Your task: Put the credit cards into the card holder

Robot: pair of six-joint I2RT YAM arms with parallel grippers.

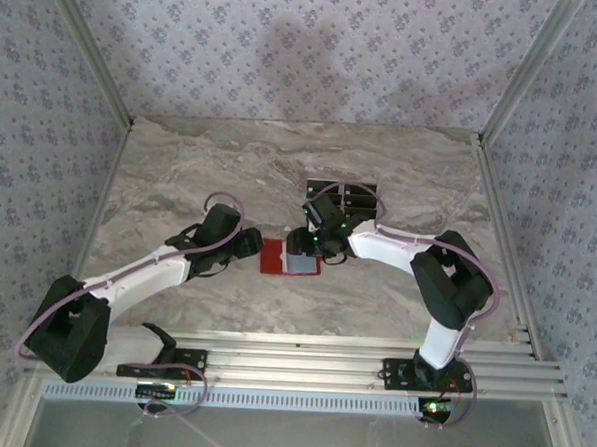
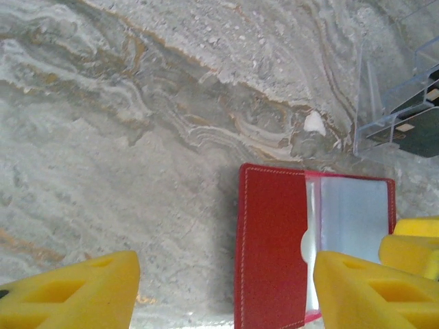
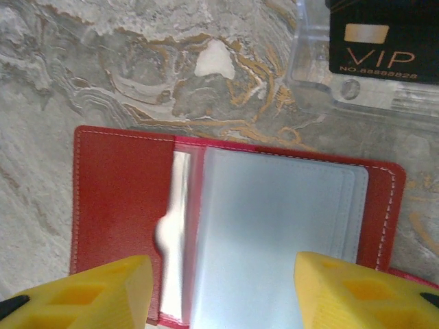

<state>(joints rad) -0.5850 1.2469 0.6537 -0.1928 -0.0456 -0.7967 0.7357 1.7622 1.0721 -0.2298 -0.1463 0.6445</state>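
Note:
The card holder (image 1: 275, 258) lies open and flat on the marble table, a red flap (image 2: 271, 247) on its left and grey-blue clear pockets (image 3: 274, 226) on its right. My left gripper (image 1: 249, 243) is open at the holder's left edge, its yellow fingers (image 2: 75, 295) straddling the red flap and bare table (image 2: 226, 288). My right gripper (image 1: 307, 249) is open above the pockets (image 3: 223, 288), nothing between its fingers. The black credit cards (image 1: 345, 198) sit in a clear tray behind the holder; one reads "VIP" (image 3: 381, 41).
The clear plastic tray (image 2: 370, 96) (image 3: 315, 89) stands just beyond the holder's far right corner. Bare marble table (image 1: 181, 167) stretches to the left and back. Metal frame rails (image 1: 499, 224) border the table's sides, and patterned walls rise behind.

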